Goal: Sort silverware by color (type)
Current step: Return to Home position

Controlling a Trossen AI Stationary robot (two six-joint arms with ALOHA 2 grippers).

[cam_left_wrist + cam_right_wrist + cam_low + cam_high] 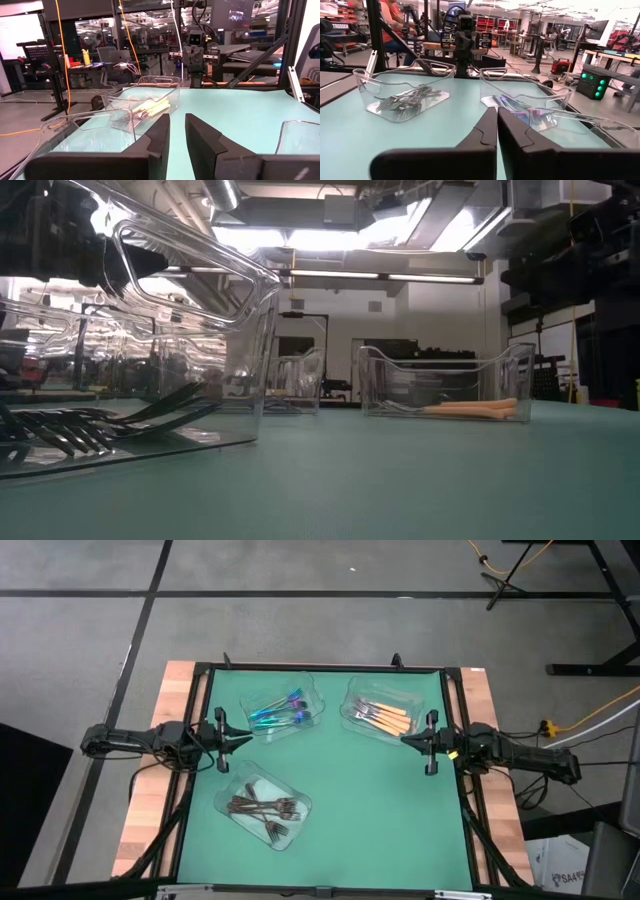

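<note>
Seeing all the silverware [265,808] lying in trays [250,785] ahead of both hands, I judge only homing remains: left hand [178,122] narrowly open, right hand [497,113] closed, both empty.

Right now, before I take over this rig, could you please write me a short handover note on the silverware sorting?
Left gripper: open a little, empty, at the left edge of the green mat. Right gripper: shut, empty, at the right edge.
High view: Iridescent forks in the top-left clear tray; orange-handled forks in the top-right tray; dark forks in the bottom tray.
Done: sorting looks complete; no fork shows loose on the mat.
Left: probably nothing but parking the arms.
</note>
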